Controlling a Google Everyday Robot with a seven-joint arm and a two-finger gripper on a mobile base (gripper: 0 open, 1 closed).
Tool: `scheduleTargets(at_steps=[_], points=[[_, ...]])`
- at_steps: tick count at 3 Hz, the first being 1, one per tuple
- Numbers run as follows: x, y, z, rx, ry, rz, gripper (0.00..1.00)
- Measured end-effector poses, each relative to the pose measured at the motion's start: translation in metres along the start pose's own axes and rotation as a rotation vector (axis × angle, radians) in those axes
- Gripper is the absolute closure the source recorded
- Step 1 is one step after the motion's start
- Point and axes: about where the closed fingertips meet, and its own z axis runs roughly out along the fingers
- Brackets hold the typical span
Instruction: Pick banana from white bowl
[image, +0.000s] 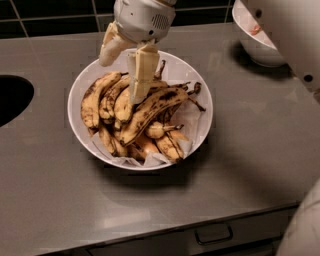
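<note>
Camera view shows the hand (122, 77) above the back left part of the white bowl (204, 107), its two pale fingers spread apart, one near the rim and the other low against the heap of fruit. The banana (93, 100) lies curved along the bowl's left side, just beside slimmer, black-streaked bananas (150, 107). The bowl sits on the grey table (250, 160), with a second white bowl (255, 47) at the far right.

Single cam, high in front of the counter (50, 190), pitched steeply down toward the back wall (50, 20). Close range: bowl (180, 70) mid-frame, gripper (120, 81) top centre over it, arm (295, 40) clipped at right edge.
</note>
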Motion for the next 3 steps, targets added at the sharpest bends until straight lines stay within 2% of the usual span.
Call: scheduleTargets(at_steps=[1,2,3], points=[[0.002,-0.006,0.002,-0.004,-0.012,0.005,0.35],[0.002,-0.007,0.005,-0.013,-0.022,0.012,0.33],[0.0,0.003,0.009,-0.034,-0.035,0.025,0.3]])
